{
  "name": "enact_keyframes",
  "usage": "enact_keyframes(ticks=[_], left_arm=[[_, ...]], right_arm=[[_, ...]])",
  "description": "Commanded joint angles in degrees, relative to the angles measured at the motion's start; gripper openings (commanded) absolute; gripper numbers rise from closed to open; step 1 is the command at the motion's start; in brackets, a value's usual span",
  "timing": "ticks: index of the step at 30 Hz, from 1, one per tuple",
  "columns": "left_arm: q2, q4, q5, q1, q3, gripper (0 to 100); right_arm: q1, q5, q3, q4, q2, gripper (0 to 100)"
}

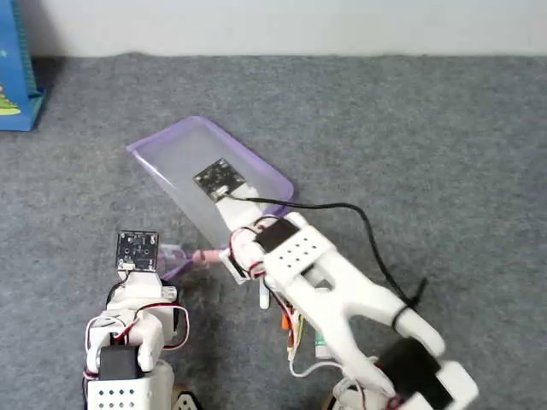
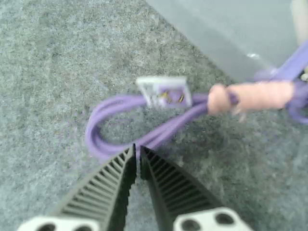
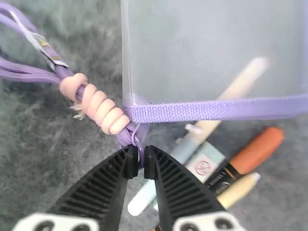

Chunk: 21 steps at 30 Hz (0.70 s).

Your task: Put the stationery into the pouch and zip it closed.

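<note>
A clear pouch (image 1: pixel 205 162) with purple trim lies mid-table, its mouth toward the arms. Its purple zipper cord (image 2: pixel 110 108) carries a pink bead (image 2: pixel 250 96) and a small tag (image 2: pixel 163 91). My left gripper (image 2: pixel 137 153) is shut, its tips right at the cord's loop; whether it nips the cord is unclear. My right gripper (image 3: pixel 137 156) is shut on a thin purple strand of the cord beside the bead (image 3: pixel 96 108), at the pouch's corner (image 1: pixel 232 256). A beige pen (image 3: pixel 236 86) lies partly under the pouch's edge. An orange marker (image 3: pixel 255 149) and a pale blue pen (image 3: pixel 163 178) lie outside.
Grey carpet (image 1: pixel 427 128) covers the table. A blue box (image 1: pixel 15 77) stands at the far left edge. The right arm (image 1: pixel 342 299) hangs over the loose pens (image 1: pixel 289 329). A black cable (image 1: pixel 359 222) runs along that arm.
</note>
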Motion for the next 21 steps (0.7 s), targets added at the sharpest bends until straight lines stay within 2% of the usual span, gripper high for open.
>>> enact_keyframes(ticks=[1,11,19,21], left_arm=[[-0.53,0.26,0.44,-0.09,-0.84,1],[-0.53,0.26,0.44,-0.09,-0.84,1],[-0.53,0.26,0.44,-0.09,-0.84,1],[-0.53,0.26,0.44,-0.09,-0.84,1]], right_arm=[[1.19,0.70,0.18,0.84,-8.04,0.8],[1.71,9.76,0.18,0.92,-21.76,0.8],[15.16,17.23,0.00,0.48,-22.64,1.4],[16.48,17.32,0.00,1.10,-22.99,5.3]])
